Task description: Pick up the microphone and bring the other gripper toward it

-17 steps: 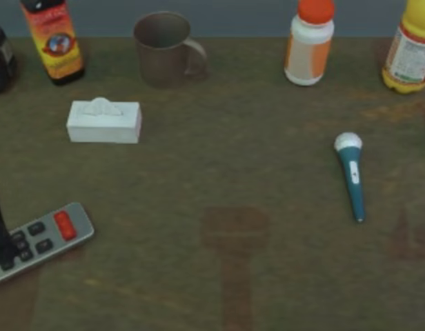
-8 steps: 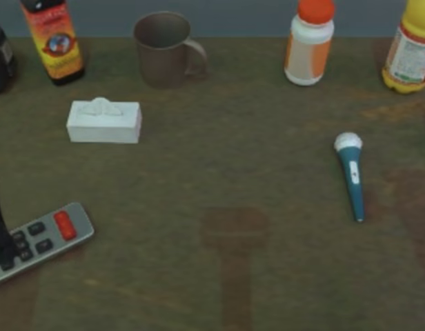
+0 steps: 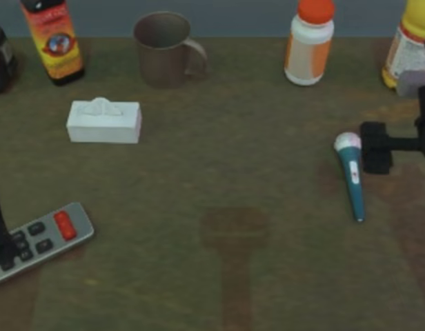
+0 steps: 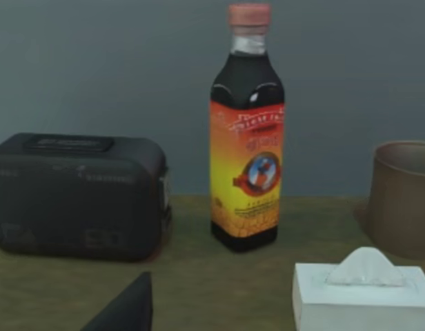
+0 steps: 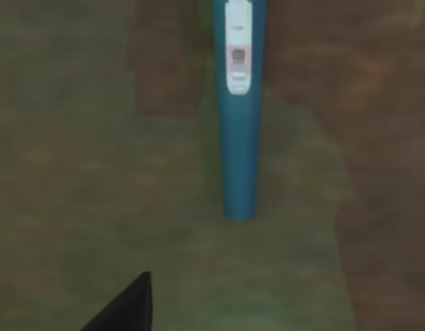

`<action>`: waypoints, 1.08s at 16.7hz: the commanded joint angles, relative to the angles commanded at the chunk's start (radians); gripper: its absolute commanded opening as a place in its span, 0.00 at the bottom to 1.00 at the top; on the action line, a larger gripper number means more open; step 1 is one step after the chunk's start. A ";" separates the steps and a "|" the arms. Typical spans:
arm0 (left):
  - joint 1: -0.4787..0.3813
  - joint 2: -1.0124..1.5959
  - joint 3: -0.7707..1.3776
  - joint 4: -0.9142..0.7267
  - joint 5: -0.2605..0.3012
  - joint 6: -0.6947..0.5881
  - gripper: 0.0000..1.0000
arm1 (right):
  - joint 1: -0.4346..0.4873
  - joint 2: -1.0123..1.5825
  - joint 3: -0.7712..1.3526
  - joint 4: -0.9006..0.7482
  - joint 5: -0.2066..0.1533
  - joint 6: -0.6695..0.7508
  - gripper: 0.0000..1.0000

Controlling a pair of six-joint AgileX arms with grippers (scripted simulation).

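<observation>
The microphone [image 3: 351, 175] lies flat at the frame's right, head toward the top. The right gripper [image 3: 376, 147] hovers just beside its head, empty; its opening cannot be judged. The left gripper [image 3: 0, 234] sits parked at the lower-left edge.

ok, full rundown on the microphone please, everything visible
The microphone is a small toy with a rounded white head and a slim teal handle that tapers to its tail. A white button strip runs along the handle, shown close in the right wrist view. It looks like plastic. It lies flat on the table at the right, head toward the far edge. The right claw hovers beside the head; nothing grips it.
</observation>
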 joint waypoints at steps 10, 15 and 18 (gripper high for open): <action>0.000 0.000 0.000 0.000 0.000 0.000 1.00 | 0.068 0.378 0.283 -0.165 0.005 0.074 1.00; 0.000 0.000 0.000 0.000 0.000 0.000 1.00 | 0.063 0.387 0.274 -0.147 0.005 0.072 1.00; 0.000 0.000 0.000 0.000 0.000 0.000 1.00 | 0.063 0.452 0.241 -0.049 0.005 0.070 1.00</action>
